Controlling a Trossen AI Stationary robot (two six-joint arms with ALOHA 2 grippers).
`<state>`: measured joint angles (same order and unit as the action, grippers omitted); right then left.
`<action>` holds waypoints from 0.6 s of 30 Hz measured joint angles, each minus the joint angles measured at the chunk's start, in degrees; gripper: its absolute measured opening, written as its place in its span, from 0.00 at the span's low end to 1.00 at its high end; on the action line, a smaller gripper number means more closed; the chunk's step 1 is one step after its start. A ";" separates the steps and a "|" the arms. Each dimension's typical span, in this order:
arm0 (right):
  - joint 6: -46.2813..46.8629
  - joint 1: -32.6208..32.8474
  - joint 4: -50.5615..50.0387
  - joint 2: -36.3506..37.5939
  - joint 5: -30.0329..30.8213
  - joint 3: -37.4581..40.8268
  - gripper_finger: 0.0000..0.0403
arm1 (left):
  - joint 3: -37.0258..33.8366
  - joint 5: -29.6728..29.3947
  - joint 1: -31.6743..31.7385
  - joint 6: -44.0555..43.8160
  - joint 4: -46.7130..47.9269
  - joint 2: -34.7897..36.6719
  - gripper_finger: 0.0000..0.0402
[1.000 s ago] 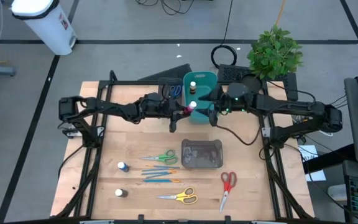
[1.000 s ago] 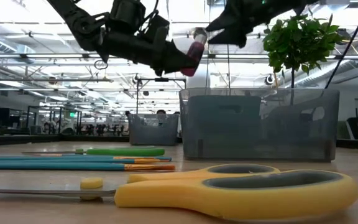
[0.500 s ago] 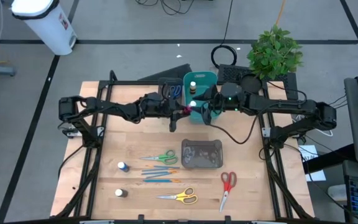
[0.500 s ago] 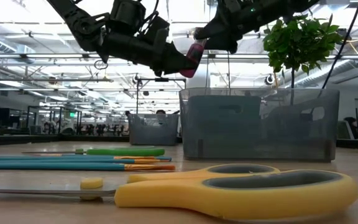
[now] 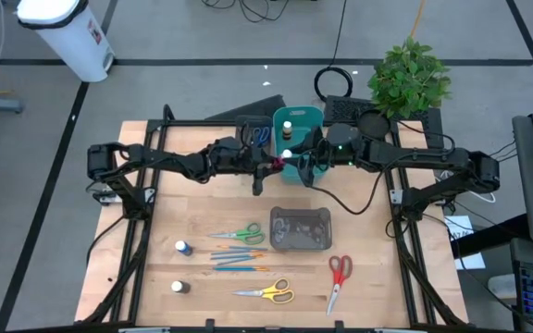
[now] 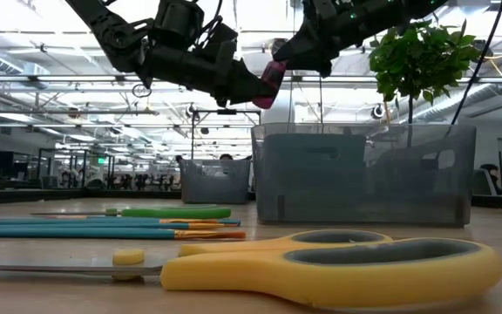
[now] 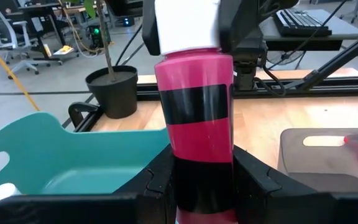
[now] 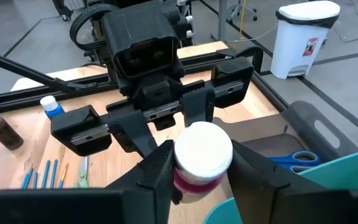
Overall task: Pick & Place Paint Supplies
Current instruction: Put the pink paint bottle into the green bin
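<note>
1. The left gripper [image 7: 204, 186] is clenched on the lower body of a small pink paint bottle with a black band and a white cap [image 7: 196, 118], holding it in the air beside the near rim of the teal plastic bin [image 5: 299, 120] at the back of the table.
2. The right gripper [image 8: 194, 171] meets it from the opposite side, its fingers [image 8: 154, 171] standing either side of the white cap; they look pressed against it, though whether the grip is firm is hard to tell. This looks like a hand-over between the arms.
3. Done so far: one small bottle already stands inside the bin, and blue-handled scissors [image 5: 260, 135] lie just beside it on a dark tray.
4. Left on the wooden table [image 5: 155, 231]: green-handled scissors [image 5: 239, 235], a few thin blue-and-orange brushes [image 5: 239, 259], yellow-handled scissors [image 5: 266, 293], red-handled scissors [image 5: 339, 276], a white-capped blue bottle [image 5: 182, 247] and a white-capped bottle [image 5: 179, 288].
5. The clear grey tray [image 5: 300, 228] at mid-table looks empty.
6. Judged so, the task is early: most supplies are not yet placed.
</note>
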<state>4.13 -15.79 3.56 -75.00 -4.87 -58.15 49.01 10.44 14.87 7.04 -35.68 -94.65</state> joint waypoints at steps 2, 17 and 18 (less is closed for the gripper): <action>0.00 0.00 0.12 0.02 -0.08 0.00 0.26 | 0.00 -0.02 0.02 0.45 -0.08 0.00 0.26; -1.04 -0.37 1.97 -0.03 0.45 0.02 0.26 | -0.07 -10.03 -2.09 -3.33 1.99 1.67 0.57; -0.92 -0.49 1.89 -0.04 0.49 0.02 0.26 | -0.04 -10.32 -2.21 -3.55 2.54 2.60 0.60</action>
<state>3.21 -16.28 5.46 -75.05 -4.38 -58.13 48.97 0.12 12.66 3.50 -33.14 -92.05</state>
